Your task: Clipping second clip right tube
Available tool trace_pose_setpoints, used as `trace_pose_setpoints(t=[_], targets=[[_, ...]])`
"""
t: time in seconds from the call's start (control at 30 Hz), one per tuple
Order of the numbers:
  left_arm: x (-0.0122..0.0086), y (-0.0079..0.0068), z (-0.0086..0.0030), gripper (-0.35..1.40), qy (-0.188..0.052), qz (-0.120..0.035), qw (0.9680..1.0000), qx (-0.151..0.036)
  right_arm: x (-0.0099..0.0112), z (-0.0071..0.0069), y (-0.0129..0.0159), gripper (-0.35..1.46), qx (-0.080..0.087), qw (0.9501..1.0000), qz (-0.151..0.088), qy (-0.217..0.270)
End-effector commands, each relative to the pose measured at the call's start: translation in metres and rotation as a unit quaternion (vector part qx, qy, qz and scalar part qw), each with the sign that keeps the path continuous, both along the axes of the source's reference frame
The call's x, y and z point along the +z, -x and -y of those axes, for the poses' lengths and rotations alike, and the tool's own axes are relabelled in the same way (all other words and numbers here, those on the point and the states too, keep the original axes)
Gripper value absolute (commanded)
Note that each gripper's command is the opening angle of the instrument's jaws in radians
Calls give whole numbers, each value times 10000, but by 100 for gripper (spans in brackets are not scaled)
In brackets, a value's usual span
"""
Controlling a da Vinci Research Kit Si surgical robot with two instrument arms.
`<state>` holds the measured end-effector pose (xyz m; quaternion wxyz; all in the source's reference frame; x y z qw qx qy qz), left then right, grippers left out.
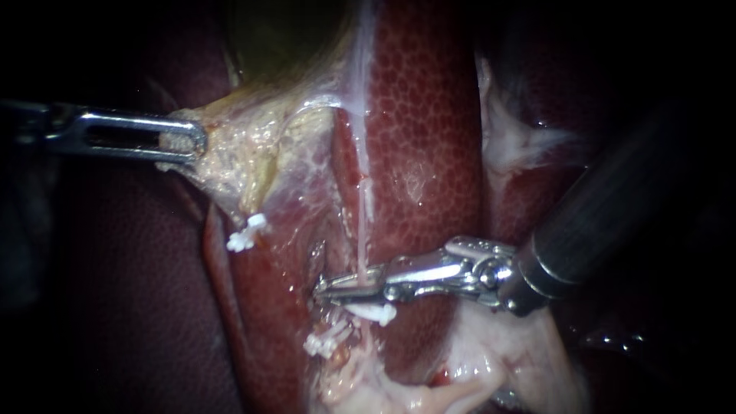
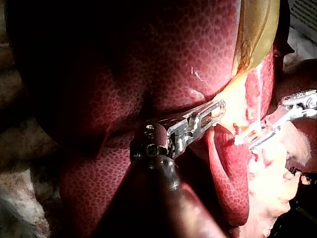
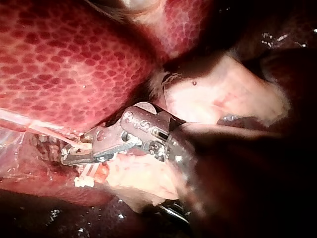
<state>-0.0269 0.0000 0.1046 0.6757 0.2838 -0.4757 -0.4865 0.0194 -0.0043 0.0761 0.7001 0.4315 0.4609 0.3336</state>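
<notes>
The tube is a thin, pale, glistening strand running down the centre of the frame over the liver. Its lower end passes between the jaws of the right instrument, low of centre. The jaws stand open around it, not yet pinching it. A white clip lies just below the jaws, and a lower clip sits beneath it. At upper left, the left instrument clamps yellowish tissue, with a left clip below.
</notes>
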Motion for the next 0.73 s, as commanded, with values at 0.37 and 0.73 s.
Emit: trace_pose_setpoints(t=[0.37, 0.73], targets=[[0, 0, 0, -35, 1, -2, 10000, -2, 1, -1, 2, -35, -10, 10000, -16, 54], [0, 0, 0, -35, 1, -2, 10000, -2, 1, -1, 2, -35, -10, 10000, -16, 54]])
